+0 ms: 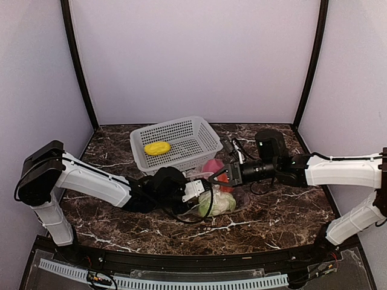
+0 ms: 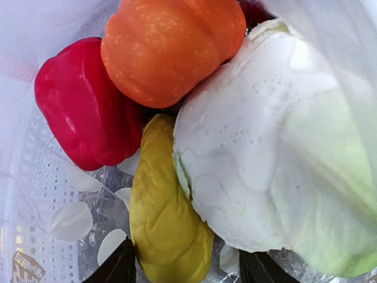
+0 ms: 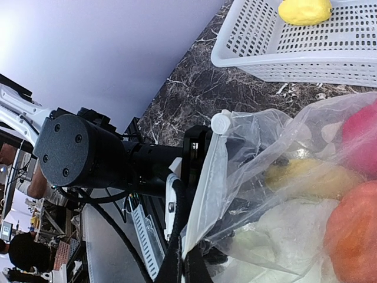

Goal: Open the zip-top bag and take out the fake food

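Note:
The zip-top bag [image 1: 208,199] lies open at the table's middle, holding the fake food. My left gripper [image 2: 188,268] is inside the bag, open, its fingers [image 2: 121,265] on either side of a yellow piece [image 2: 165,224]. Beyond it lie a red piece [image 2: 82,112], an orange piece [image 2: 171,47], the green-white leafy piece [image 2: 271,153] and a sliver of dark purple grapes [image 2: 253,9]. My right gripper [image 3: 189,259] is shut on the bag's zip strip [image 3: 206,188] and holds the mouth up. In the top view the left gripper [image 1: 196,189] and right gripper [image 1: 219,177] meet at the bag.
The white perforated basket [image 1: 199,130] stands behind the bag with a second yellow piece [image 1: 157,148] inside; it also shows in the right wrist view [image 3: 294,59]. The left arm's black wrist [image 3: 76,153] is close to the right gripper. Purple walls enclose the marble table [image 1: 284,205].

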Motion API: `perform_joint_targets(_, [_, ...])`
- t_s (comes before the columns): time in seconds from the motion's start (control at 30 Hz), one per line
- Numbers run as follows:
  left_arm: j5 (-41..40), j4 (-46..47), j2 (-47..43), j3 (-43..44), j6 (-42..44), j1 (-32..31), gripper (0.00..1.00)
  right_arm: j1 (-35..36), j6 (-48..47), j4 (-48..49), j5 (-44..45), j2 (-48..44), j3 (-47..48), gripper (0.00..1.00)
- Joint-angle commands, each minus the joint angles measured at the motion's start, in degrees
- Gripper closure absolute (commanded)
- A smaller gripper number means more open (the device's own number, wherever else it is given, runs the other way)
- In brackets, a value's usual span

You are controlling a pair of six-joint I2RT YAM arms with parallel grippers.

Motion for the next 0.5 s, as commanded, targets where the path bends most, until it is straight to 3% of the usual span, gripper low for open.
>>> perform_joint_targets(0.0, [-2.46,-0.08,-3.72,-0.07,-4.07,1.42,0.43,0.36,0.06,0.71,-0.93,0.47,0.60,1.00])
perform_joint_targets(0.2, [-5.48,-0.48,1.04,2.15,-5.13,1.54,0.44,0.66,0.01,0.28,-0.75,0.47,1.12,1.00])
perform_joint_targets(0.37, [-6.08,2.13,4.47,2.23,-5.80,1.97,0.29,0.66,0.55,0.56,-0.35,0.57,0.27,1.00])
perform_joint_targets(0.47, [-3.41,2.77,6.52,2.55,-5.46,2.15,0.30,0.66,0.73,0.84,0.10,1.23,0.10,1.00])
